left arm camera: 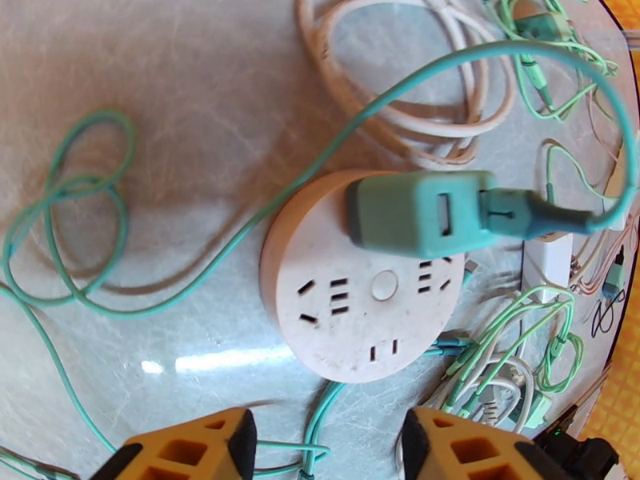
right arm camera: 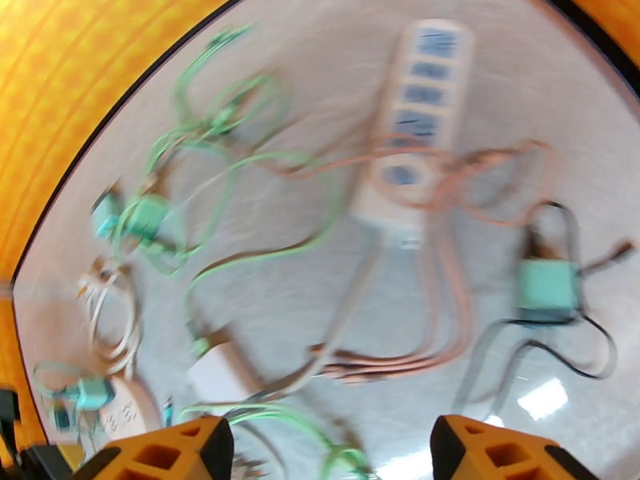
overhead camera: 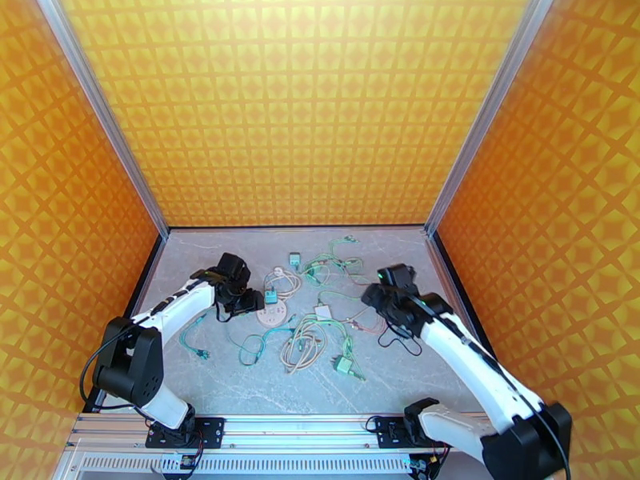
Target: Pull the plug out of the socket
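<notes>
Two grippers are shown, described from left to right.

**Left gripper** (left arm camera: 328,432): the jaws are parted to a moderate gap and nothing is held between them. Just ahead of the fingertips, the round white socket (left arm camera: 352,314) lies flat on the table (left arm camera: 160,114). The teal plug (left arm camera: 420,214) is set on the socket's far side, slightly right of the gripper's centreline. A teal cable (left arm camera: 352,122) enters the plug from the right and loops away to the left. Whether the pins are fully seated cannot be told.

The plug is judged to be a light, rigid block of smooth plastic. It is best pinched across its two flat sides, low on the body, and not taken by the soft cable, which would only bend. The socket also looks light and could lift with the plug unless it is pressed down.

**Right gripper** (right arm camera: 332,446): the jaws are spread wide and are empty. A white power strip (right arm camera: 412,114) lies ahead of it, with a teal adapter (right arm camera: 546,286) ahead to its right among loose cords. This view is blurred.
</notes>
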{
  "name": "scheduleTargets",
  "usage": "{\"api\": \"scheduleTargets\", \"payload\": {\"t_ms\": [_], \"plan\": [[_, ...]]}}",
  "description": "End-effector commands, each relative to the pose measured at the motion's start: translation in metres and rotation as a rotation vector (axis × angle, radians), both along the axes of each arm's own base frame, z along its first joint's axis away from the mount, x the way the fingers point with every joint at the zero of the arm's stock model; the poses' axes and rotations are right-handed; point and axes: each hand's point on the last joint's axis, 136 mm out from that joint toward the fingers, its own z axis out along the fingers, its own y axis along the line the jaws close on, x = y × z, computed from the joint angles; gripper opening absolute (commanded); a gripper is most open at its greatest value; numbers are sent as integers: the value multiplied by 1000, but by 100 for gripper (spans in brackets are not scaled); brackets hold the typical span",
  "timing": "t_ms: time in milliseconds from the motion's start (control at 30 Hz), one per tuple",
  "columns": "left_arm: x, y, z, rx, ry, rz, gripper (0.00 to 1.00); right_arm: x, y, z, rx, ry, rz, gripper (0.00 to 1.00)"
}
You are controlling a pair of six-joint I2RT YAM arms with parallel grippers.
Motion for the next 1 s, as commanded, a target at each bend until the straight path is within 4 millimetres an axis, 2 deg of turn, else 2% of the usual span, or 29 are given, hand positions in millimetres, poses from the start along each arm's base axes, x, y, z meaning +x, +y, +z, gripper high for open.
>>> {"api": "scheduleTargets", "payload": {"t_ms": [0,233,433,667,867,967], "plan": [[17,-13,19,4,-117,-73,52,25,46,9,71,-51,161,69],[31,-34,18,73,-189,-153,59,56,99,-3,153,-28,286,68],[47,-36,4,144,-172,-127,61,67,117,-15,177,5,331,68],[63,-34,-16,211,-125,-55,63,69,130,-26,216,27,366,68],[65,-42,-30,244,-101,-56,62,66,158,-36,282,48,424,63],[66,-44,-36,254,-88,-56,59,63,176,-43,318,58,454,56]]}}
